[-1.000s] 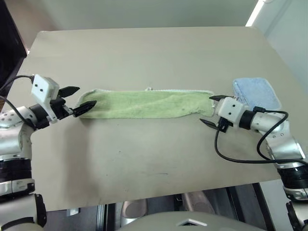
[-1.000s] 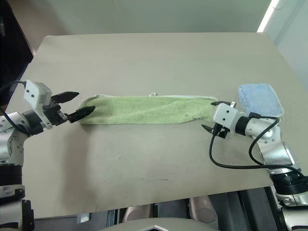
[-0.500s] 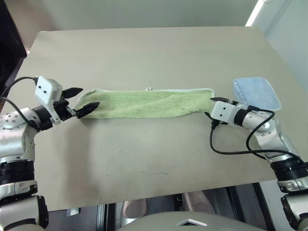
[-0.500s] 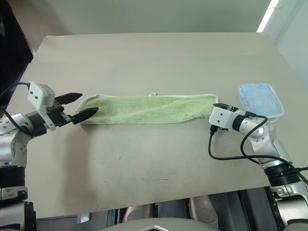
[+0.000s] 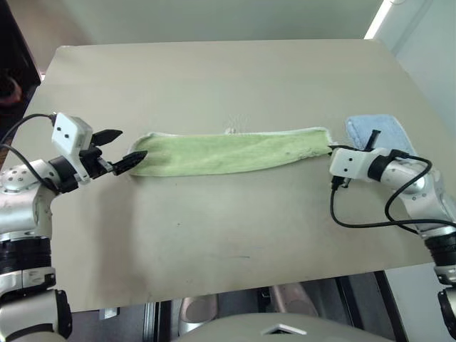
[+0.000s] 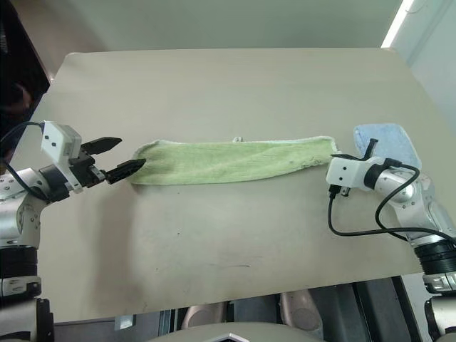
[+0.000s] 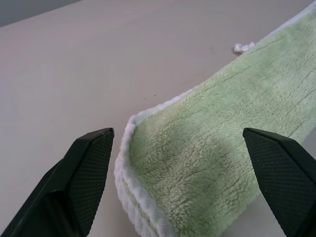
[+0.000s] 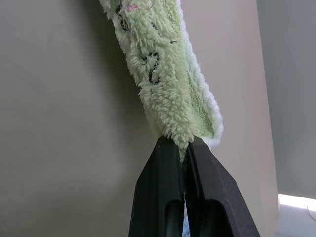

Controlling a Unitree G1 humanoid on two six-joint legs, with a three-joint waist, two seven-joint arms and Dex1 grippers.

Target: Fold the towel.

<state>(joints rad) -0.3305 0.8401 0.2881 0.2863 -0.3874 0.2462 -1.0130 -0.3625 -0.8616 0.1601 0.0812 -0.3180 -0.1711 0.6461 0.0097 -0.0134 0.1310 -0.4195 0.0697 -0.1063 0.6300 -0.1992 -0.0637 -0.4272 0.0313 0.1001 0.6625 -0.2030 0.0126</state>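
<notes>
Bench [image 5: 214,78]: tan top, taking up most of both eye views, edges running off toward the upper left and upper right of the frame.

Towel [image 5: 228,152]: light green, already folded into a long narrow strip, lying across the middle of the frame, left end near mid-left, right end near mid-right. White stitched edge is showing along its upper side, and the small white loop tag [image 5: 231,130] is sticking out at the top edge near the strip's centre. In the left wrist view the left end is showing stacked layers with a white rim.

Left tool [image 5: 121,149]: sitting at mid-left of the frame, fingers spread wide, released, holding nothing. Its tips are bracketing the towel's left end; the lower fingertip is lying right at the towel's corner, and I cannot tell whether it is touching. Left wrist view has the towel end lying between the two pads [image 7: 89,163], apart from both.

Right tool [image 8: 183,148]: at mid-right of the frame, clenched on the towel's right end. Right wrist view is showing the terry pinched between the two black fingers, the strip running away from the tips.

Blue cloth [image 5: 381,128]: small, pale blue, lying at the right of the frame just beyond the right tool, partly covered by the wrist and its black cable [image 5: 356,221].
</notes>
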